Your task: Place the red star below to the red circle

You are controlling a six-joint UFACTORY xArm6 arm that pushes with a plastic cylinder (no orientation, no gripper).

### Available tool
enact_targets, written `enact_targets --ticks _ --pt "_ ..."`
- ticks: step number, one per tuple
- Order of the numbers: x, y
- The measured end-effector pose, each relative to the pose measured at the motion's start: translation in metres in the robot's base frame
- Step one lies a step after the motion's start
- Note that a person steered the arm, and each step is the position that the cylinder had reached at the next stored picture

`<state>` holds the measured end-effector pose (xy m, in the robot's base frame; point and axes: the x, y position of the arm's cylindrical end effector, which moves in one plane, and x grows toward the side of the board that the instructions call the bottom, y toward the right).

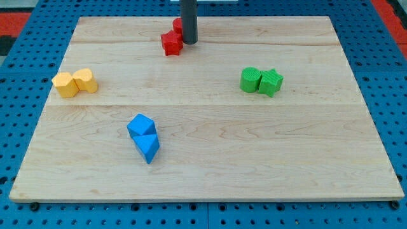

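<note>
The red star (170, 43) lies near the view's top, left of centre. The red circle (177, 26) sits just above and to its right, touching it and partly hidden by the rod. My tip (189, 42) rests on the board right beside the star's right edge and just below the circle.
Two yellow blocks (75, 83) sit together at the view's left. A green circle (250, 79) and a green star (271, 82) touch at the right. Two blue blocks (144, 137) are stacked close at lower left of centre. The wooden board (254, 165) ends in blue pegboard on all sides.
</note>
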<state>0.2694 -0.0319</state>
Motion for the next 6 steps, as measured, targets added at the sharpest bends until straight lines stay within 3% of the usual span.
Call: enact_targets --ticks 1,2,3,4,6 --pt "0.015 0.019" --pt "0.059 0.008" --pt "0.067 -0.088" --pt "0.045 -0.14" --pt "0.027 -0.096"
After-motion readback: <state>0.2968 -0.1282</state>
